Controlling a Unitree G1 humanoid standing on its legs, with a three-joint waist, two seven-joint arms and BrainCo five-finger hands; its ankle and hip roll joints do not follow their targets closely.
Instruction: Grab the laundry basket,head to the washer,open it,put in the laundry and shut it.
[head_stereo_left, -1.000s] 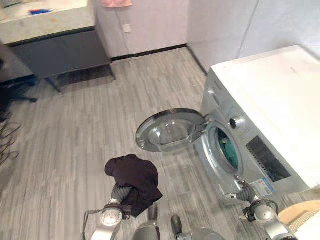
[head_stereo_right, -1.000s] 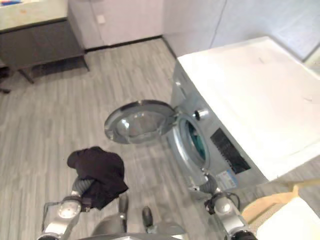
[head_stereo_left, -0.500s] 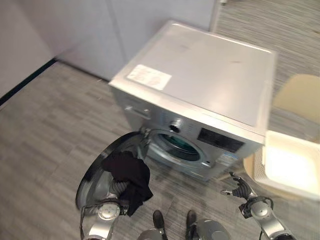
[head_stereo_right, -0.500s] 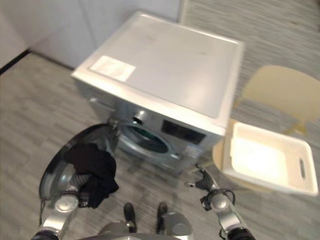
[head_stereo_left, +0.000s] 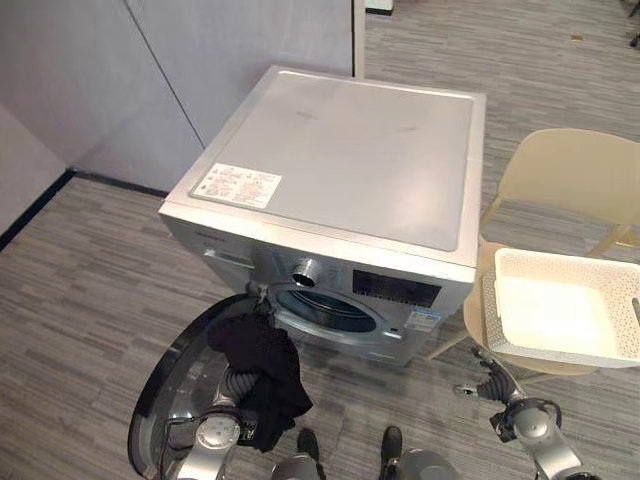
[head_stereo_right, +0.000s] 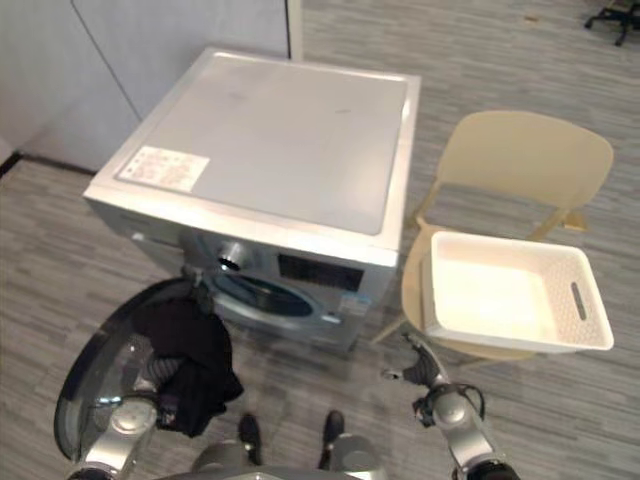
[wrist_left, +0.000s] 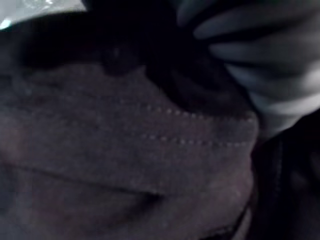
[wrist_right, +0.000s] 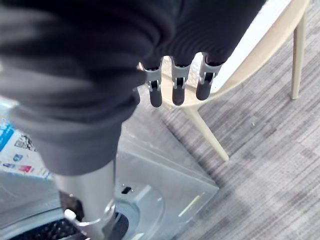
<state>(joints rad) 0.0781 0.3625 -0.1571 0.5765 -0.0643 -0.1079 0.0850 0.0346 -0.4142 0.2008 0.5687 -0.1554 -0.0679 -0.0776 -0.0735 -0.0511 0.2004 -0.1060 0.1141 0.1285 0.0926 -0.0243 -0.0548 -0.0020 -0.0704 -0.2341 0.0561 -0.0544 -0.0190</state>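
Most steps we judge done: washer (head_stereo_left: 330, 190) door (head_stereo_left: 175, 385) open, basket (head_stereo_right: 510, 295) empty on chair (head_stereo_right: 525, 165), left hand (wrist_left: 250, 60) clutching dark garment (head_stereo_left: 260, 365) near drum, right hand (wrist_right: 175, 82) loosely open; loading and shutting remain.

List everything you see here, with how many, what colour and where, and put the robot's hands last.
Washer: one, silver-grey, centre, against the wall.
Washer door: one, round, swung open toward the robot's left.
Garment: one, black, hanging from the left hand in front of the drum opening.
Chair: one, beige, right of the washer.
Laundry basket: one, white, on the chair seat, looks empty.
Label: one, white, on the washer top.
Left hand: fingers curled round the garment.
Right hand: low, near the chair, holding nothing, fingers relaxed.
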